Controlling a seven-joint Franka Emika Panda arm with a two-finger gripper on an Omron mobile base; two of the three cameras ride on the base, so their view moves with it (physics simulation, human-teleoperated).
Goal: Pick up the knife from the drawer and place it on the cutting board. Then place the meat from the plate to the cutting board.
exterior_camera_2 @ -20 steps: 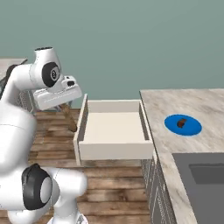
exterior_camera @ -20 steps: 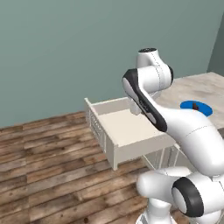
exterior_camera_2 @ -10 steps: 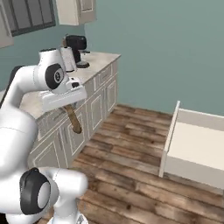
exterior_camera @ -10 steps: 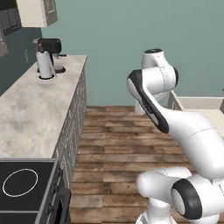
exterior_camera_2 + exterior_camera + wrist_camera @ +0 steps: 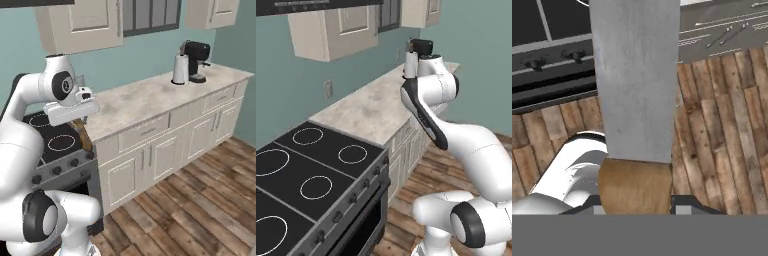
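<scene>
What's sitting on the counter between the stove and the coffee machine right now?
Nothing: in the right base view the counter is bare from the stove up to the white paper towel roll standing just before the coffee machine.

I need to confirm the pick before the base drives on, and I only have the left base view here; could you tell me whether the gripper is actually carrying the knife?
Observer: Yes. In the hand view the knife sits between the jaws, gripped at its brown handle, with the grey blade reaching toward the camera.
Operator: Thank you. Which way does it hang?
Observer: In the right base view the handle points down below the gripper, in front of the stove.
Operator: Is anything under it?
Observer: The hand view shows wooden floor beneath the blade.
</scene>
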